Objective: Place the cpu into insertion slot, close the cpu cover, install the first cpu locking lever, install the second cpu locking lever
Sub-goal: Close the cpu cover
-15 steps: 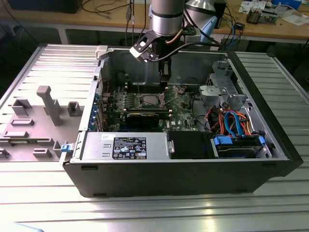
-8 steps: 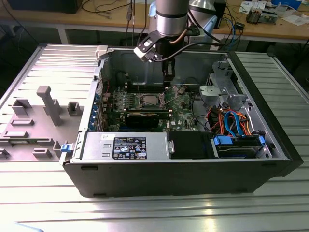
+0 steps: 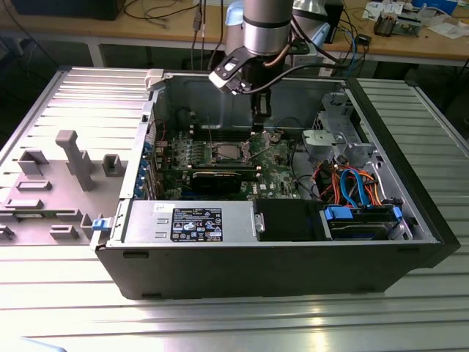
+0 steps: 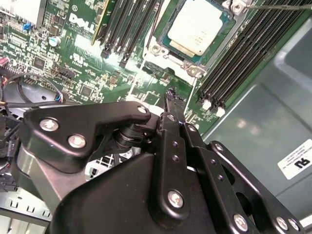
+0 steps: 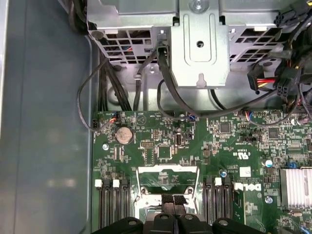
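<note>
step 1 looks done: cpu (image 4: 199, 24) sits flat in the slot (image 4: 224, 39), silver top fully bare in the second wrist view, memory slots (image 4: 243, 53) running alongside; in the exterior view the slot is at frame centre, just to the exterior view's left of the gripper (image 3: 258, 128); step 2 looks in hand, not done: in the first wrist view a silver frame with a square opening, which I take for the cover (image 5: 168, 169), stands raised with green board (image 5: 234, 146) showing through it, so it is not down over the cpu; gripper (image 5: 173, 200) has its two tips pressed together, right at the cover's near edge; touching it or merely beside it, can't tell, and nothing looks pinched between them; levers: a thin metal rod (image 4: 273, 5) runs off past the slot's corner, possibly one of them; latched or free, can't tell; my read is that both lever steps are left, given the cover is up; call it roughly a quarter through; print: white logo lettering (image 5: 246, 186) silk-screened on the board, plus small white component markings all over it; black label (image 3: 196, 224) with white text on the grey power supply (image 3: 146, 220), lower middle of the exterior view; white sticker (image 4: 295, 161) with black print on the case wall (image 4: 263, 122); not quoting any of it
</note>
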### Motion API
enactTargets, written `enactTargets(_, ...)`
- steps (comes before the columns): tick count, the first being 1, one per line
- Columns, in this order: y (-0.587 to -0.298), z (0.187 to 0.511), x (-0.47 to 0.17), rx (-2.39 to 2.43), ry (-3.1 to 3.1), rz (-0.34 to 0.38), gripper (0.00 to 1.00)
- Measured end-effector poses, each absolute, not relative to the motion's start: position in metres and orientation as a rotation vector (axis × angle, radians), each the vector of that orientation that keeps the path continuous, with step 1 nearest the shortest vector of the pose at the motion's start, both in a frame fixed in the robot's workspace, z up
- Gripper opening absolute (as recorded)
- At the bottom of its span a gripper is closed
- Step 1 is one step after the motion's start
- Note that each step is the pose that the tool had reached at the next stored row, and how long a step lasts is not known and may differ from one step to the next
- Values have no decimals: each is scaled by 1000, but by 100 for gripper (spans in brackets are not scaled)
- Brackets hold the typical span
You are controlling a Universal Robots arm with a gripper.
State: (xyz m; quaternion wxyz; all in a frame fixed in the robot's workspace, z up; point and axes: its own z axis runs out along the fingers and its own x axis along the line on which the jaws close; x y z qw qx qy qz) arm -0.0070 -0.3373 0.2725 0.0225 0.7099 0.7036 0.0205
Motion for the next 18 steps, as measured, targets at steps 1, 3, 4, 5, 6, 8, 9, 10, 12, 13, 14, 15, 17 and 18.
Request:
enactTargets(1, -337, 272, -5, 2199, 2179, 64, 11)
enactTargets(3, -337, 272, -3, 2199, 2179, 64, 11)
enactTargets(4, -337, 272, -1, 2199, 2180, 64, 11)
enactTargets(5, -337, 272, 2, 2199, 2179, 64, 11)
enactTargets(6, -337, 272, 5, 2199, 2179, 64, 11)
enactTargets(8, -337, 272, 9, 2199, 2180, 64, 11)
enactTargets(9, -336, 272, 12, 2199, 2180, 63, 11)
enactTargets(10, -335, 272, 16, 2199, 2179, 63, 11)
enactTargets(12, -334, 270, 21, 2199, 2180, 64, 11)
enactTargets(13, -334, 269, 22, 2199, 2180, 64, 11)
enactTargets(14, -333, 268, 22, 2199, 2180, 63, 11)
enactTargets(15, -333, 266, 23, 2199, 2180, 63, 11)
enactTargets(17, -332, 264, 26, 2199, 2179, 63, 11)
enactTargets(18, -331, 263, 30, 2199, 2179, 63, 11)
